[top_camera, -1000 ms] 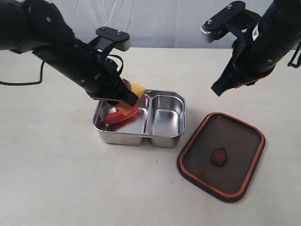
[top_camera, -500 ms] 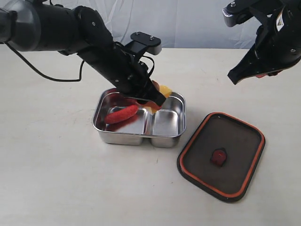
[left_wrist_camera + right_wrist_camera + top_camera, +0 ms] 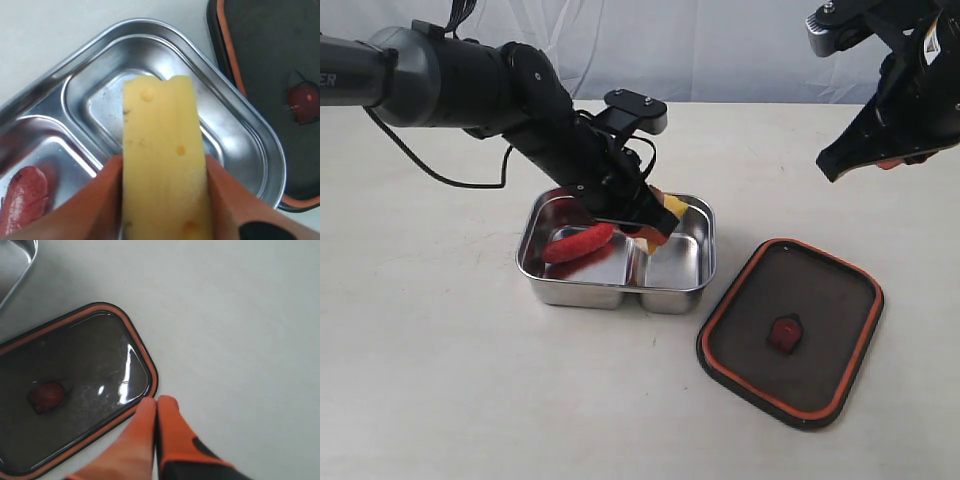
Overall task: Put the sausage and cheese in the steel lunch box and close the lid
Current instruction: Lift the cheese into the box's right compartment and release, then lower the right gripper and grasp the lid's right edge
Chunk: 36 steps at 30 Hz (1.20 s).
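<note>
The steel lunch box (image 3: 548, 290) stands mid-table, its rim also in the left wrist view (image 3: 260, 135). A red sausage (image 3: 578, 242) lies in its larger compartment, seen too as the sausage (image 3: 22, 197) beside the divider. My left gripper (image 3: 658, 222) hangs over the smaller compartment, shut on the yellow cheese (image 3: 162, 160), whose tip (image 3: 675, 207) pokes out past the orange fingers (image 3: 97, 200). The dark lid (image 3: 820, 300) with orange rim lies flat to the right of the box, valve up. My right gripper (image 3: 157, 402) is shut and empty, raised above the table by the lid's corner (image 3: 145, 370).
The pale table (image 3: 440, 380) spreads around the box and lid. A black cable (image 3: 450, 180) trails from the left arm across the table's back left. A white backdrop closes off the far edge.
My left gripper carried the cheese rightward from above the sausage compartment to above the smaller compartment. The right arm drew up and to the right.
</note>
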Each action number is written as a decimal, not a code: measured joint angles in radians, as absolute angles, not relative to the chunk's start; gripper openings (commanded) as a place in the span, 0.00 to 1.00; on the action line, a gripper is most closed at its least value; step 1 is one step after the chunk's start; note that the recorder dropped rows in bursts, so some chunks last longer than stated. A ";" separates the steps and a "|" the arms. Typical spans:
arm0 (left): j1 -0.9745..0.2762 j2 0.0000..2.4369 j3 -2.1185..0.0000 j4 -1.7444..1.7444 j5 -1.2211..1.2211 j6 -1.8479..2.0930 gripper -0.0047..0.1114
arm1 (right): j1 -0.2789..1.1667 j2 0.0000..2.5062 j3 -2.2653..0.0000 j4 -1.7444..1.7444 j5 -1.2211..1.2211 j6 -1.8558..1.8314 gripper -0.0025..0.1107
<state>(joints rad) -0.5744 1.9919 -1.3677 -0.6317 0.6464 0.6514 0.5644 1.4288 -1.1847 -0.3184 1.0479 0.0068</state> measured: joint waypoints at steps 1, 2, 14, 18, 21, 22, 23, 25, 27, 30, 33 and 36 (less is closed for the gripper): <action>-0.574 1.992 -1.370 -0.632 0.644 0.654 0.09 | 0.564 1.429 -1.185 -0.319 1.048 0.007 0.02; -0.574 1.992 -1.372 -0.632 0.643 0.656 0.13 | 0.564 1.429 -1.185 -0.321 1.048 0.007 0.02; -0.574 1.992 -1.374 -0.753 0.641 0.734 0.49 | 0.564 1.429 -1.185 -0.353 1.048 0.007 0.02; -0.574 1.992 -1.374 -0.759 0.641 0.737 0.49 | 0.564 1.429 -1.185 -0.363 1.048 0.007 0.02; -0.574 1.992 -1.374 -0.759 0.641 0.737 0.46 | 0.564 1.429 -1.185 -0.364 1.042 0.008 0.02; -0.574 1.992 -1.374 -0.759 0.641 0.737 0.42 | 0.564 1.429 -1.183 -0.364 1.032 0.009 0.02; -0.574 1.992 -1.374 -0.759 0.646 0.737 0.34 | 0.559 1.429 -1.177 -0.364 1.014 0.009 0.02; -0.574 1.992 -1.374 -0.748 0.667 0.737 0.16 | 0.538 1.429 -1.158 -0.349 0.965 0.009 0.02; -0.574 1.985 -1.374 -0.714 0.702 0.737 0.04 | 0.499 1.429 -1.131 -0.336 0.920 0.010 0.02; -0.574 1.962 -1.374 -0.652 0.749 0.732 0.04 | 0.405 1.429 -1.083 -0.317 0.881 0.010 0.02; -0.574 1.931 -1.374 -0.616 0.767 0.707 0.04 | 0.306 1.429 -1.056 -0.238 0.851 -0.029 0.04; -0.574 1.892 -1.374 -0.611 0.796 0.692 0.04 | 0.192 1.492 -1.055 0.033 0.857 -0.232 0.22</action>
